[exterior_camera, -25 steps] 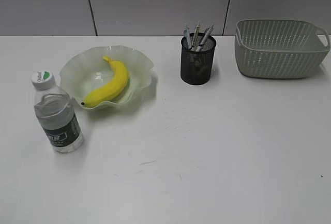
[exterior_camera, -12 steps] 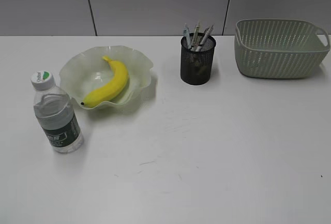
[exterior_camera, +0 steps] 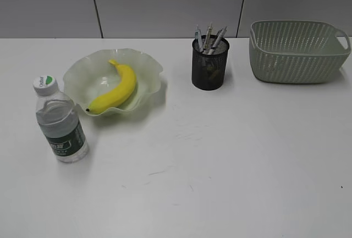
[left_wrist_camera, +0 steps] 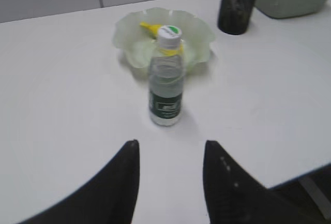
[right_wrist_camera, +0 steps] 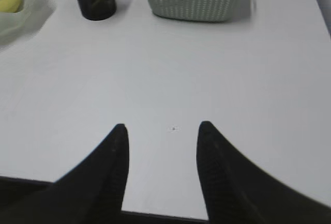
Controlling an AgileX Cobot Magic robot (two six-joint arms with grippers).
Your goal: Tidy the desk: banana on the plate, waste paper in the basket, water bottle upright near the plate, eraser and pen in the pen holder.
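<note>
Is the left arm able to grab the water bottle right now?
Probably yes. The water bottle stands upright straight ahead of the left gripper, whose fingers are open and empty, with only bare desk between.

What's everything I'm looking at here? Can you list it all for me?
desk: one, white, under everything.
plate: one, pale green with wavy rim, back left.
banana: one, yellow, lying in the plate.
water bottle: one, clear with white cap and dark label, upright in front of the plate's left side.
pen holder: one, black mesh, back centre.
pens: several, standing in the pen holder.
basket: one, sage green, back right; contents not visible.
left gripper: black, open, holding nothing.
right gripper: black, open, holding nothing.
</note>
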